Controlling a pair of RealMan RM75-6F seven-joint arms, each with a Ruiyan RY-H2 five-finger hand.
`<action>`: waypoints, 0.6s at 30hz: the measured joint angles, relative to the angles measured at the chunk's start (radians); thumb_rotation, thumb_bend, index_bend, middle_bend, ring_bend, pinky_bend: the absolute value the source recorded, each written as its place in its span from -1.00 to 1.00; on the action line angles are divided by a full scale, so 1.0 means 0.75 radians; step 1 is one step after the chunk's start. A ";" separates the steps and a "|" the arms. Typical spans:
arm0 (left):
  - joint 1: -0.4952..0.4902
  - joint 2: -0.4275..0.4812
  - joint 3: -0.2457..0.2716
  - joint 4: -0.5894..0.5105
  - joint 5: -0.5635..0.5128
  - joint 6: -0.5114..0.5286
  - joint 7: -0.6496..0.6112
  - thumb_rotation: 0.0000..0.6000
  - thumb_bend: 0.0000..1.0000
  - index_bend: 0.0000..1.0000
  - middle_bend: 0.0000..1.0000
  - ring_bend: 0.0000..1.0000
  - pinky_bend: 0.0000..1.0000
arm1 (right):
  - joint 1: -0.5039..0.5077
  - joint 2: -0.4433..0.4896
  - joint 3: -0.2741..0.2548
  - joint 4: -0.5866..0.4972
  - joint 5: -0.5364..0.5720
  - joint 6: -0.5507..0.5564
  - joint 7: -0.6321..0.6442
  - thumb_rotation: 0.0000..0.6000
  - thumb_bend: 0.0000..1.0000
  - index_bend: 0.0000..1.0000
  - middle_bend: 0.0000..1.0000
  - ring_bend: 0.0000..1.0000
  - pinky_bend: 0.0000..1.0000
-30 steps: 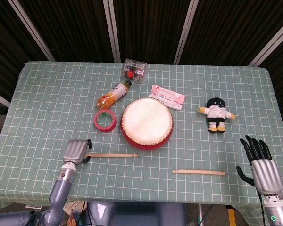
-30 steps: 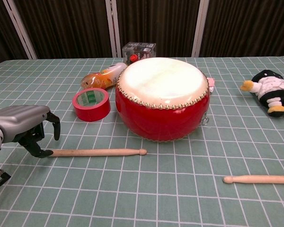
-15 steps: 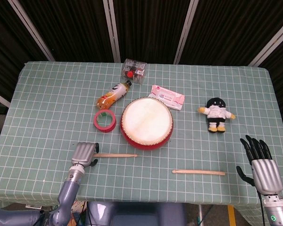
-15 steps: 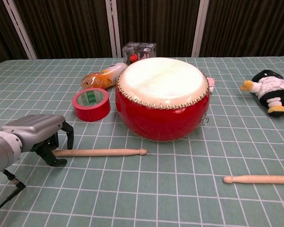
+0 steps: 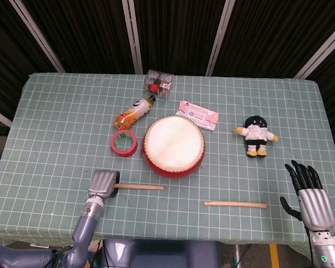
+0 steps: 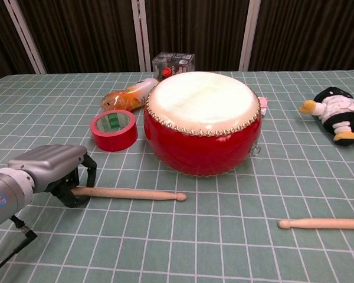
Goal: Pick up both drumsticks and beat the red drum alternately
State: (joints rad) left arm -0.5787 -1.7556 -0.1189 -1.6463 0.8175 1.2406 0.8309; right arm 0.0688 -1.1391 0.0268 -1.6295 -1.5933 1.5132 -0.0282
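Fingers of my left hand are curling down around the butt end of the near-left drumstick, which is lying flat on the counter in front of the red drum; I cannot tell whether they are truly clamping it or only caging it. In the head view the same hand is sitting at the left end of that stick, palm down. I am keeping my right hand at the counter's near right corner, its dark fingers spreading apart and holding nothing. Well apart from it, the second drumstick is lying on the cloth, tip pointing left, near the front edge and to the right of the drum; the chest view is catching its tip end. Just left of the drum a red tape roll is lying flat, with an orange drink bottle on its side behind it. Further back a clear box is standing, a pink packet is resting beside the drum's far right, and a small plush doll is lying off to the right.
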 measured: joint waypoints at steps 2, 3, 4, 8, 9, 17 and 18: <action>0.010 0.033 0.012 -0.031 0.042 0.014 -0.023 1.00 0.08 0.49 1.00 1.00 1.00 | -0.001 -0.001 0.000 0.001 -0.006 0.008 0.002 1.00 -0.28 -1.00 -1.00 -1.00 -1.00; 0.015 0.050 0.017 -0.047 0.060 0.021 -0.036 1.00 0.08 0.50 1.00 1.00 1.00 | -0.002 -0.002 0.000 0.003 -0.009 0.011 0.001 1.00 -0.28 -1.00 -1.00 -1.00 -1.00; 0.022 0.069 0.022 -0.065 0.077 0.029 -0.051 1.00 0.08 0.50 1.00 1.00 1.00 | -0.002 -0.003 -0.001 0.006 -0.011 0.012 -0.001 1.00 -0.28 -1.00 -1.00 -1.00 -1.00; 0.062 0.172 0.037 -0.164 0.152 0.067 -0.138 1.00 0.08 0.50 1.00 1.00 1.00 | -0.002 -0.003 -0.002 0.002 -0.004 0.003 -0.011 1.00 -0.27 -1.00 -1.00 -1.00 -1.00; 0.072 0.196 0.038 -0.186 0.167 0.077 -0.160 1.00 0.08 0.50 1.00 1.00 1.00 | -0.002 -0.003 -0.002 0.000 -0.002 0.002 -0.013 1.00 -0.27 -1.00 -0.96 -0.95 -0.98; 0.171 0.460 0.064 -0.360 0.308 0.152 -0.354 1.00 0.08 0.51 1.00 1.00 1.00 | 0.001 -0.008 -0.001 -0.023 0.003 -0.007 -0.046 1.00 -0.28 -0.69 0.63 0.82 0.67; 0.181 0.497 0.064 -0.372 0.317 0.157 -0.379 1.00 0.08 0.51 1.00 1.00 1.00 | 0.002 -0.008 -0.002 -0.027 0.005 -0.011 -0.049 1.00 -0.28 -0.60 0.72 0.90 0.74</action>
State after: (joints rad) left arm -0.4432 -1.3826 -0.0708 -1.9254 1.0556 1.3587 0.5470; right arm 0.0702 -1.1453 0.0255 -1.6498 -1.5897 1.5048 -0.0648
